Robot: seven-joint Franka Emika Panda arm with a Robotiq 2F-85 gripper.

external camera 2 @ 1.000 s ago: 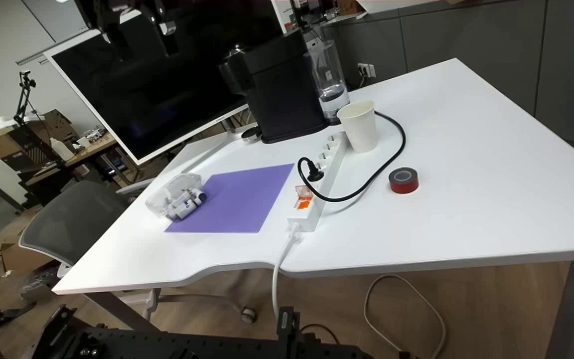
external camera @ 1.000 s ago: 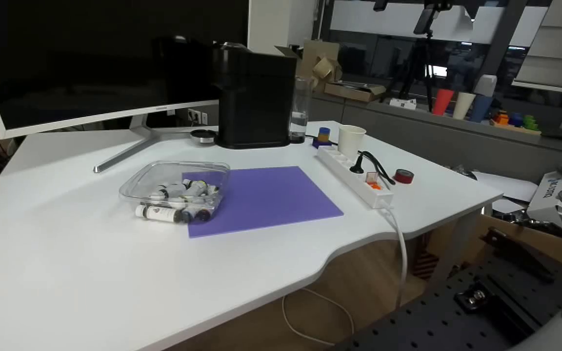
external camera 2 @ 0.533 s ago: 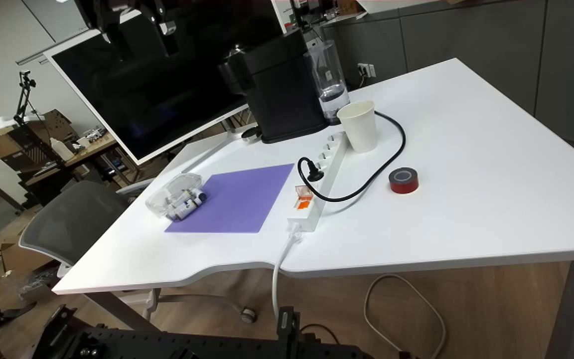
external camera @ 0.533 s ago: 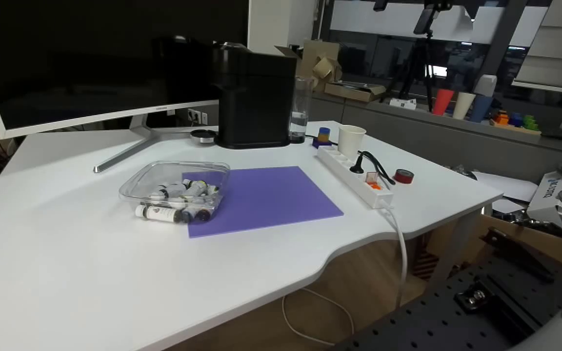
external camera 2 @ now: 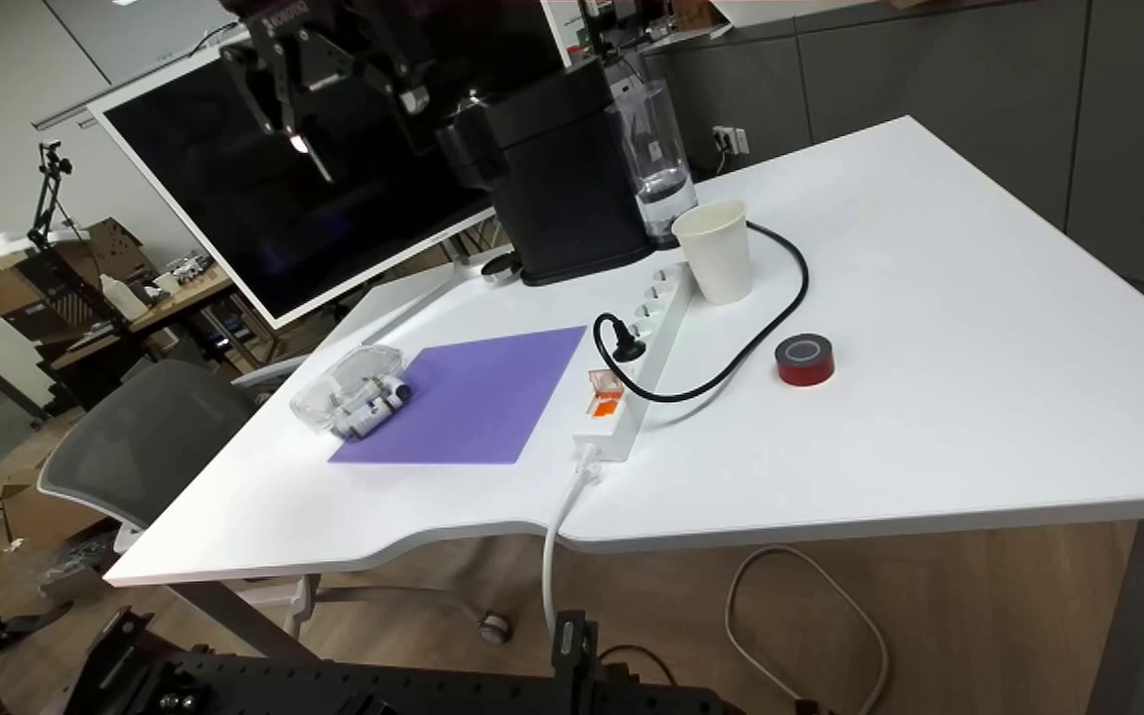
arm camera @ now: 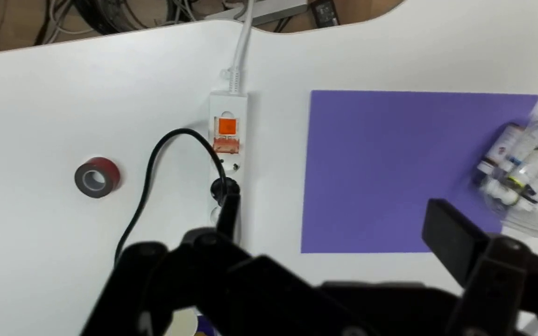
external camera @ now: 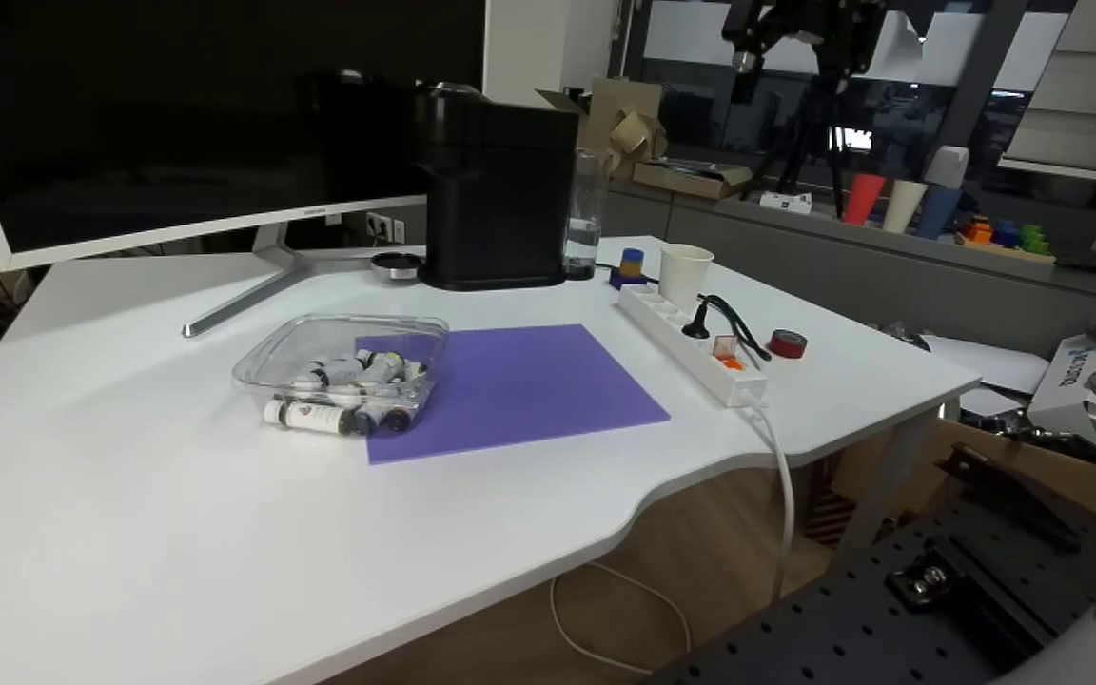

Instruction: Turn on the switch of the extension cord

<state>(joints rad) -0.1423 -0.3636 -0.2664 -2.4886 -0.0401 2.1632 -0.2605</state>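
Note:
The extension cord is a white power strip lying on the white table, also seen in both exterior views. Its switch is a small orange button near the cable end; it also shows in the exterior views. A see-through orange flap stands open beside the switch. My gripper is open and empty. In both exterior views the gripper hangs high above the table, well apart from the strip. In the wrist view one finger covers part of the strip.
A black plug with a looping black cable sits in the strip. A paper cup, red tape roll, purple mat, clear tray of small bottles, black machine and monitor stand around.
My gripper has come down further into both exterior views, and moved to the right in one of them. It stays open. The strip, switch and other objects have not moved.

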